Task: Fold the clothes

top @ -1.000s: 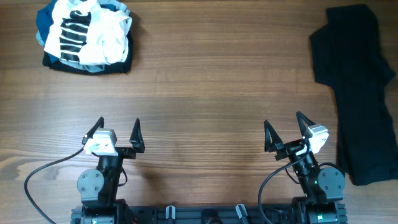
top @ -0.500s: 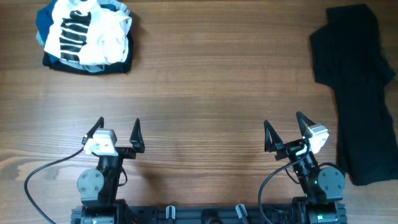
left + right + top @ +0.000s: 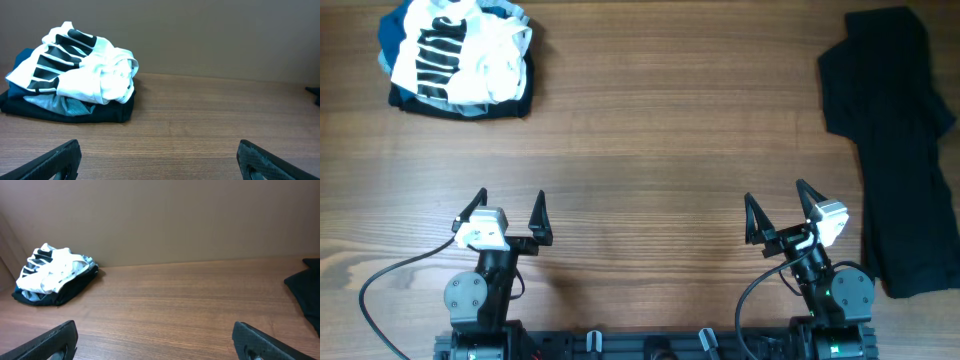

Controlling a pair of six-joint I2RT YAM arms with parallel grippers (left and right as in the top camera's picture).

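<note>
Overhead view: folding looks unstarted. 1 crumpled clothes pile [image 3: 460,60] sits far left on the bench [image 3: 650,130], 1 black garment [image 3: 895,140] sprawls far right. Left gripper [image 3: 510,195] and right gripper [image 3: 775,192] rest apart, empty.

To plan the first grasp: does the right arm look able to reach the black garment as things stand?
Probably yes. The black garment lies flat just beside the open right gripper, with nothing standing between them; its far end may need a longer stretch.
</note>
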